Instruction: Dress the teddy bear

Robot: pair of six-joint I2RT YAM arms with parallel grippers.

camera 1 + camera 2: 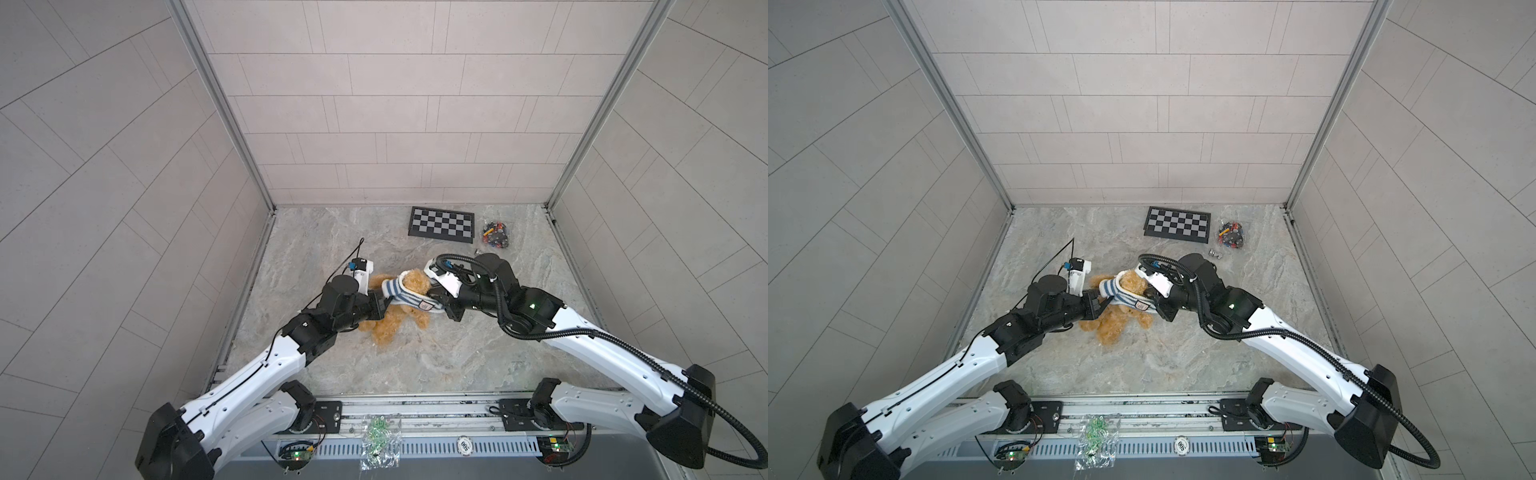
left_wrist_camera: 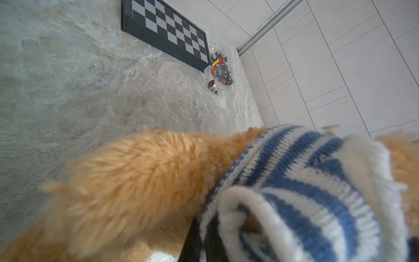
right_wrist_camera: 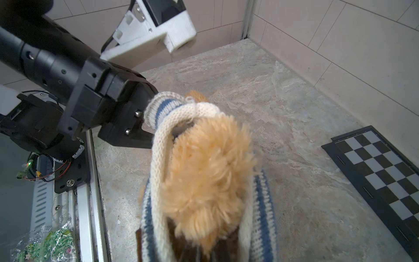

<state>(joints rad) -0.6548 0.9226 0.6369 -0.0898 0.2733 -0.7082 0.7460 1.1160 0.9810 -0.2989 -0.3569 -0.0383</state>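
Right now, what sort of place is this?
Probably a robot test cell in a lab: tiled panel walls on aluminium posts box in the tabletop, and both arms are mounted on a front rail.

The golden-brown fuzzy plush teddy bear [image 1: 390, 328] shows paler, sandy fur on its head. Over the bear, the blue-and-white striped knitted sweater [image 1: 409, 298] has a plain cream ribbed edge and a small white badge [image 1: 424, 306] with a dark outline. Beyond the bear, a flat black-framed chessboard [image 1: 441, 222] is chequered black and grey. Under the bear, the stone-look tabletop [image 1: 415, 365] is marbled grey with greenish and tan veins.
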